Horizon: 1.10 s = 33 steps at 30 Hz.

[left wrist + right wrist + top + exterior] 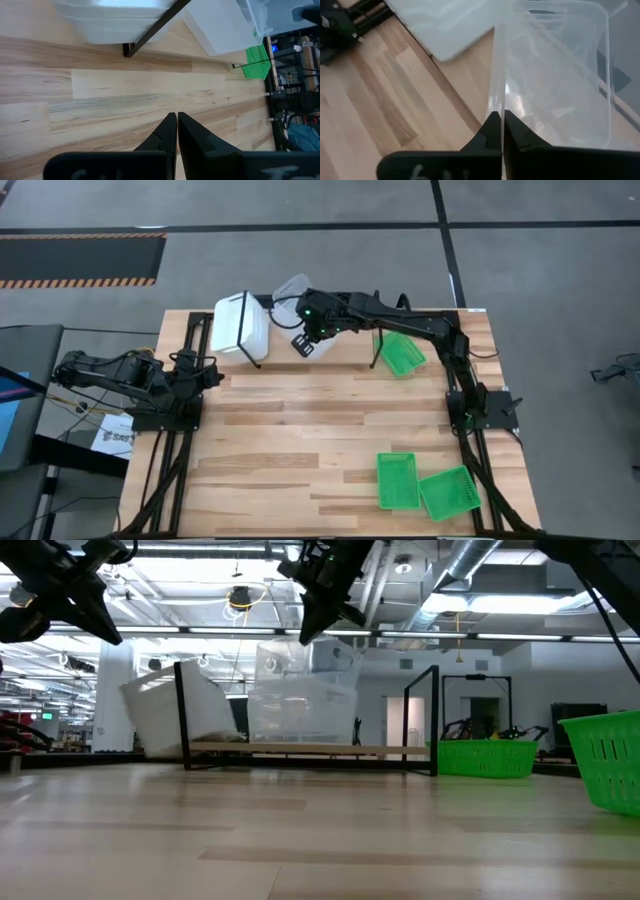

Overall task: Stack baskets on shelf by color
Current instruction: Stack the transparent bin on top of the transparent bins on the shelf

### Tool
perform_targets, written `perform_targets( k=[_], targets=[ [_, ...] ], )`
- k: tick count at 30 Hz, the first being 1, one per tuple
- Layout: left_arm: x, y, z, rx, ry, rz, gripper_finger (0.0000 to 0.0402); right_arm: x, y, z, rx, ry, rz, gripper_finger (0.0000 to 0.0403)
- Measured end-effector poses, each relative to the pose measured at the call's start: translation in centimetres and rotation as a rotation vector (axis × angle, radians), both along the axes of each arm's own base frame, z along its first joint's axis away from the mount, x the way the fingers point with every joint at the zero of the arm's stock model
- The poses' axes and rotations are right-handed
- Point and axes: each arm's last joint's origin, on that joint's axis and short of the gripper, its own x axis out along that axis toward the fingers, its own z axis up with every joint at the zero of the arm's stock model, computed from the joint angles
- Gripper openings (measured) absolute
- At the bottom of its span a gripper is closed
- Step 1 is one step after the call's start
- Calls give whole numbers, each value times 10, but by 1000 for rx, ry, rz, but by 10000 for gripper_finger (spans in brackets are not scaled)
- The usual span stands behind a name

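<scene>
Two green baskets point(397, 480) wait at five o'clock on the bench point(300, 440). The right gripper point(305, 340), fingers pinched on its rim, grips the clear basket point(292, 292) on the shelf point(310, 748) at twelve; a nudge could tip it off. The left gripper point(177, 131), fingers together, idles at nine.

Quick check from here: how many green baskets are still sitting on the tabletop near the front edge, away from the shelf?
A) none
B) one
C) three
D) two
D: the high view shows two green baskets side by side at the table's front right, one and the other, while a third green basket lies by the shelf at the far end.
</scene>
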Motion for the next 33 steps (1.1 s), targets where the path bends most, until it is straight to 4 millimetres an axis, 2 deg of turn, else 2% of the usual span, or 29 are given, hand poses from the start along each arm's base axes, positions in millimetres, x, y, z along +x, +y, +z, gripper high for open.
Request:
perform_targets(
  k=[12, 21, 25, 30, 33],
  targets=[
    [0, 0, 0, 0, 0, 0, 2, 4, -1, -15, -4, 53, 29, 14],
    [1, 0, 1, 2, -21, 4, 2, 2, -5, -15, 29, 51, 41, 126],
    [6, -1, 6, 27, -85, 3, 2, 2, -5, -11, 21, 24, 35, 175],
    [14, 1, 16, 101, -192, 32, 12, -4, -6, 13, -18, -13, 8, 202],
    [14, 3, 22, 116, -210, 38, 34, -11, -9, 12, -25, 53, -15, 203]
  ],
)
